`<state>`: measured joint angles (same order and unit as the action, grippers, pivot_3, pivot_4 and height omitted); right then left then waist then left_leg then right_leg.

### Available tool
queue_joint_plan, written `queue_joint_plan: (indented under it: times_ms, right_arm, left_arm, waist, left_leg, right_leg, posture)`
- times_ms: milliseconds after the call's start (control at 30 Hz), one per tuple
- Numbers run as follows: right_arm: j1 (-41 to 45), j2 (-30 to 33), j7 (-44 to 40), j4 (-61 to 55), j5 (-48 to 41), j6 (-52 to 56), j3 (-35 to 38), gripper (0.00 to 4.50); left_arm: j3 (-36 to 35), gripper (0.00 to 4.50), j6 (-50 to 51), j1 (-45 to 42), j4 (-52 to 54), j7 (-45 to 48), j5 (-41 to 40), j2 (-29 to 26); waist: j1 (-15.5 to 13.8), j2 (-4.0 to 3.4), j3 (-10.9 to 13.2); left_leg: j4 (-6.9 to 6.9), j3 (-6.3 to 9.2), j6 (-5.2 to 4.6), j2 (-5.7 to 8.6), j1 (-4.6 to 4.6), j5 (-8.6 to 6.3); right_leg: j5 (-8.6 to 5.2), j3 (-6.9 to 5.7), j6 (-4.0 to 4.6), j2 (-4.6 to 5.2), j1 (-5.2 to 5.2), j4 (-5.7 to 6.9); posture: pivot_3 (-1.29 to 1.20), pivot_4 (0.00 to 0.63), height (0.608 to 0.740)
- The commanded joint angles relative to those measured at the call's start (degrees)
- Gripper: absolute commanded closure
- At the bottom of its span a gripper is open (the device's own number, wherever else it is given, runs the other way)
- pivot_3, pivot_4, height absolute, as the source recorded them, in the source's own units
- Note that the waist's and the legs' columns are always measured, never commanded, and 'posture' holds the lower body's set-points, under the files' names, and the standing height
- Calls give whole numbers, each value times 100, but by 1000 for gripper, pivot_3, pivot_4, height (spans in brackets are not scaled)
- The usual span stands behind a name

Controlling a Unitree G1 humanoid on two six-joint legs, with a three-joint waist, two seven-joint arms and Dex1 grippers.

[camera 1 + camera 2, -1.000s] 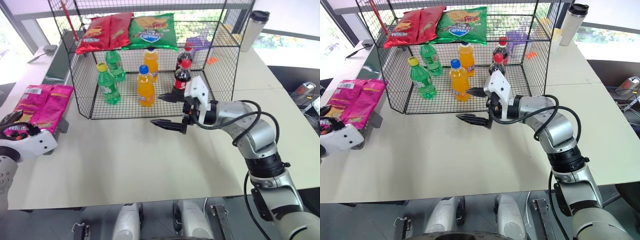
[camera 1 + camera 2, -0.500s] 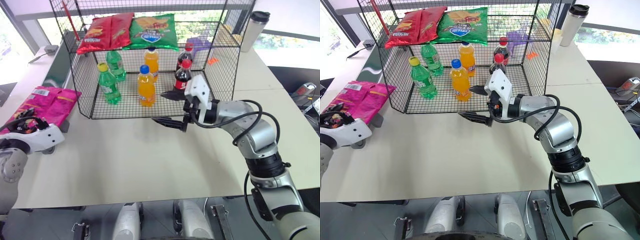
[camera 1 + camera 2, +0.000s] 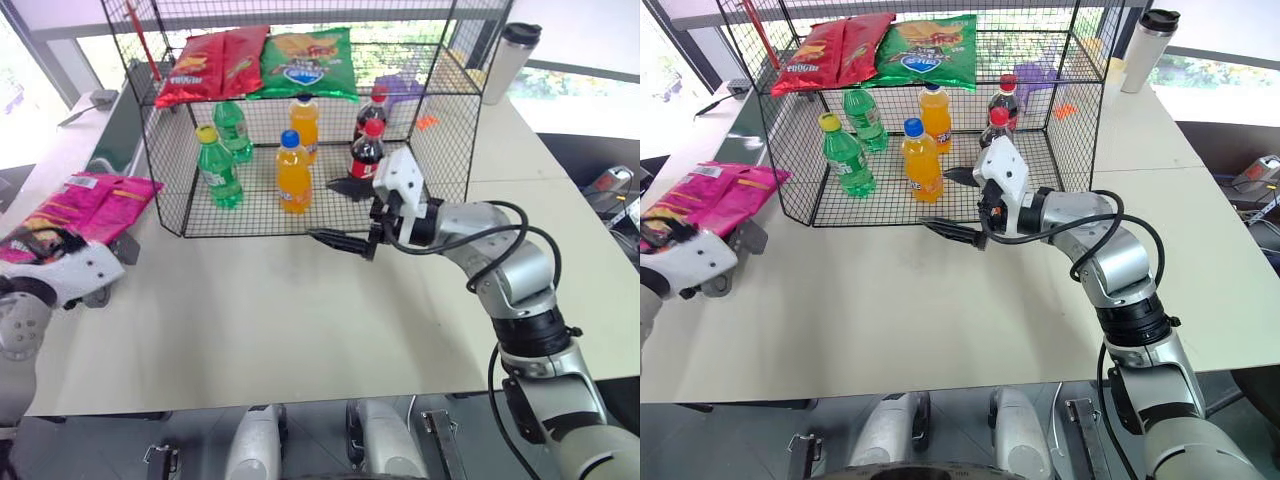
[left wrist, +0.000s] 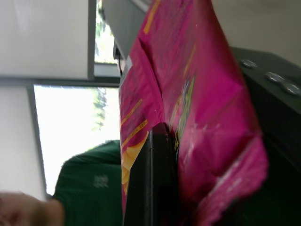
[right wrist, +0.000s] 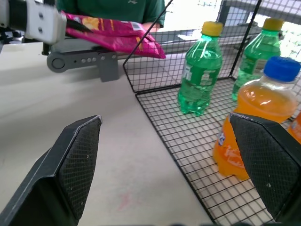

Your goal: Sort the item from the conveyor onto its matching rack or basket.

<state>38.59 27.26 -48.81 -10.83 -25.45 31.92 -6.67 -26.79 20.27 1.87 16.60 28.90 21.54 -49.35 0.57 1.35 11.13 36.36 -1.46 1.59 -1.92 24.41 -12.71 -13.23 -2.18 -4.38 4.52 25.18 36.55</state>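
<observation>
Where tabletop (image 3: 300, 320) meets its left edge: cage (image 3: 170, 190) at rear, conveyor (image 3: 745, 240) alongside; pink bag (image 3: 85, 200) still on belt end, clamped in left gripper (image 3: 45, 250); right gripper (image 3: 345, 215) spread wide at cage front, empty.

chip bag (image 3: 88, 200): magenta-pink, yellow print | wire cage (image 3: 452, 140): black | table (image 3: 300, 320): cream

The magenta-pink chip bag (image 3: 85, 205) is pinched at its near end by the left tool (image 3: 40, 240), still lying on the conveyor (image 5: 89, 54), beside the black wire cage (image 3: 160, 150).
</observation>
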Motion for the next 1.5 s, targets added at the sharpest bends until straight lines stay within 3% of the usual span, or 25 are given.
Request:
queue_joint_plan:
  times_ms: [33, 167, 367, 467, 600, 733, 1033, 1267, 1500]
  right_arm:
    - [141, 117, -54, 62, -223, -53, 478, 0]
    - [237, 73, -3, 294, -349, -122, 794, 0]
    - [482, -68, 84, 475, -923, 144, 1269, 0]
    - [475, -5, -46, 461, -1011, 226, 1241, 0]
    - [244, -21, -119, 295, -854, 88, 1025, 0]
    - [60, -107, -65, 145, -841, -4, 947, 0]
    - [211, -65, -263, 130, -1018, -96, 1051, 0]
    - [490, -325, -361, 337, -929, -384, 840, 0]
    - [962, -529, -640, 368, -1595, 34, 880, 0]
  left_arm:
    - [-1406, 4477, 1824, -977, 819, 975, -1341, -405]
    - [-2653, 4477, 4034, -2035, 931, 2295, -2912, -1334]
    - [-3637, 4477, 5965, -2333, 907, 3808, -4703, -2412]
    - [-3364, 4477, 6531, -2891, 730, 3859, -5487, -2669]
    - [-2321, 4477, 7130, -4014, 266, 3471, -6290, -2670]
    - [-1626, 4477, 7187, -5046, 49, 3078, -6803, -2219]
    - [-291, 4477, 6434, -5717, -320, 2749, -7369, -1565]
    - [246, 4477, 5747, -5727, -524, 2791, -7491, -1401]
    - [620, 4477, 5232, -5598, -582, 2898, -7543, -1325]
  waist:
    - [1, 8, 2]
    - [63, 18, 0]
    - [61, 11, 3]
    - [19, 13, 2]
    - [12, 9, 4]
    - [26, 11, 3]
    - [27, 11, 3]
    - [36, 10, 4]
    - [15, 11, 4]
  left_leg:
    - [3, 2, 0, 0, 1, 0]
    - [19, 6, 0, 2, -5, 0]
    - [11, 8, 0, 2, -23, 0]
    - [16, 14, 1, 2, -27, 0]
    - [28, 18, 1, 5, -33, 0]
    - [32, 22, 1, 6, -40, 0]
    - [47, 21, 0, 6, -36, 0]
    - [49, 20, 0, 6, -35, 0]
    - [50, 21, 0, 6, -34, 0]
  right_leg:
    - [2, -2, -3, -1, -2, 1]
    - [2, 0, -6, -5, -10, 11]
    - [-4, 3, -6, -8, -8, 42]
    - [-8, 2, -2, -10, -12, 46]
    - [-12, 5, -2, -10, -28, 44]
    - [-12, 7, -8, -13, -38, 48]
    - [-12, 10, -11, -13, -39, 54]
    - [-13, 11, -11, -13, -38, 55]
    - [-12, 11, -11, -13, -39, 55]
  posture:
    - [0, 150, 740]
    - [0, 150, 740]
    - [0, 150, 740]
    - [0, 150, 740]
    - [0, 150, 740]
    - [0, 150, 740]
    - [0, 150, 740]
    - [0, 150, 740]
    - [0, 150, 740]
